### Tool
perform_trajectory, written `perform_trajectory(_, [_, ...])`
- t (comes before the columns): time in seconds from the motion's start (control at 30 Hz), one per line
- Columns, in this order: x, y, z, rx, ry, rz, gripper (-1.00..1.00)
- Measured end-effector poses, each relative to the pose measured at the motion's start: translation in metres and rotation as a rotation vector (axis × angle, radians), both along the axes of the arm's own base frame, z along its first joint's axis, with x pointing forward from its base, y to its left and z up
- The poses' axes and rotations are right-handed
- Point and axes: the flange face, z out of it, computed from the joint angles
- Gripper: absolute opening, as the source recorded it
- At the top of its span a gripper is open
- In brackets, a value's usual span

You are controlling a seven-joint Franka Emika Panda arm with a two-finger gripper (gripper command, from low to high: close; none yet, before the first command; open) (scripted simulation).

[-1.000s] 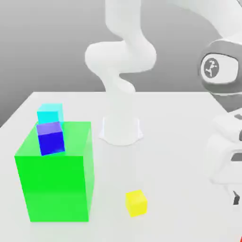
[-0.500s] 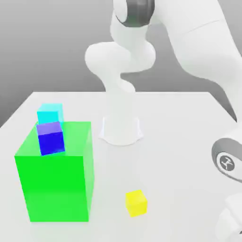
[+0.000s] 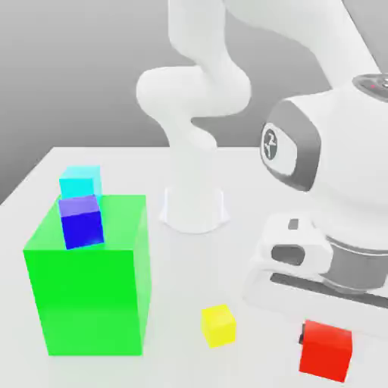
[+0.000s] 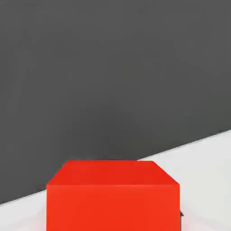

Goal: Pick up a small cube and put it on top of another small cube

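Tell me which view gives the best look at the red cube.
The hand view: the red cube sits close up, with its top and front faces plain against the table. The exterior view has it smaller, near the frame's lower right, under the gripper, but places it right of the yellow cube.

The white arm rises from its round base at the back of the desk (image 3: 91,163), bends through a thick elbow, then arches over and comes down on the exterior view's right. The wrist — a grey-ringed joint above a flat white hand — hangs low near the front edge, pointing downward. The tool (image 3: 327,342) sits beneath the hand, its jaws closed on the red cube (image 3: 326,349), held just under the hand.
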Motion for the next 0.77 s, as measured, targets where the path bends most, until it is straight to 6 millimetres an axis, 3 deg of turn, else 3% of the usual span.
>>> perform_trajectory(0.1, [-0.013,-0.068,0.033,-0.005,-0.004,-0.196,-1.0])
perform_trajectory(0.23, [-0.046,-0.15,0.075,0.0,-0.01,-0.457,-1.0])
perform_trajectory(0.5, [-0.14,-0.243,0.143,0.045,-0.031,-0.9,-1.0])
perform_trajectory(0.57, [-0.152,-0.252,0.132,0.053,-0.033,-0.951,-1.0])
perform_trajectory(0.63, [-0.155,-0.255,0.105,0.055,-0.034,-0.964,-1.0])
perform_trajectory(0.67, [-0.156,-0.255,0.093,0.056,-0.034,-0.966,1.0])
perform_trajectory(0.77, [-0.156,-0.255,0.093,0.056,-0.034,-0.966,1.0])
